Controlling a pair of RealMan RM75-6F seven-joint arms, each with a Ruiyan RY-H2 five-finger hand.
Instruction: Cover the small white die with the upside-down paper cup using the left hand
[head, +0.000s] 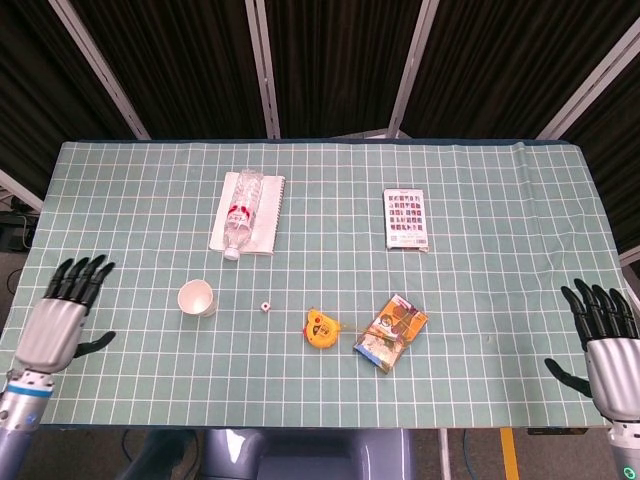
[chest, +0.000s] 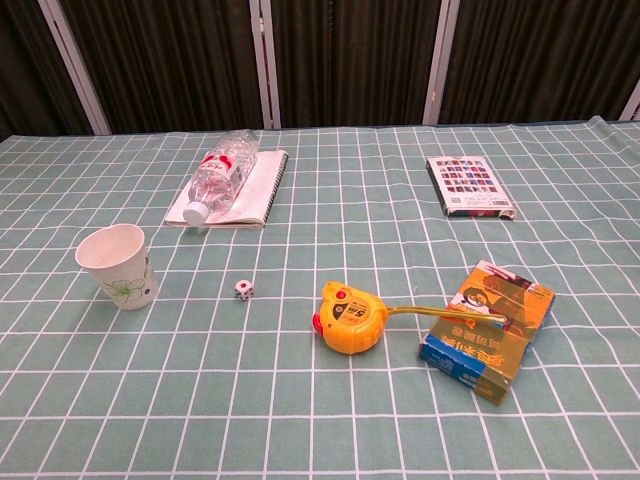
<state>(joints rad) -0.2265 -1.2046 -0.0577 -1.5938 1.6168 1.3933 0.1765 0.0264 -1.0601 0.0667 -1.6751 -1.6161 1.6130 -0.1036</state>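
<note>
paper cup (chest: 117, 265) stands mouth up at my left | small white die (chest: 244, 289) just right of it, apart | yellow tape measure (chest: 348, 316) further right, its tape reaching a snack box (chest: 488, 329) | bottle (chest: 223, 174) lies on notebook (chest: 249, 196) behind
</note>
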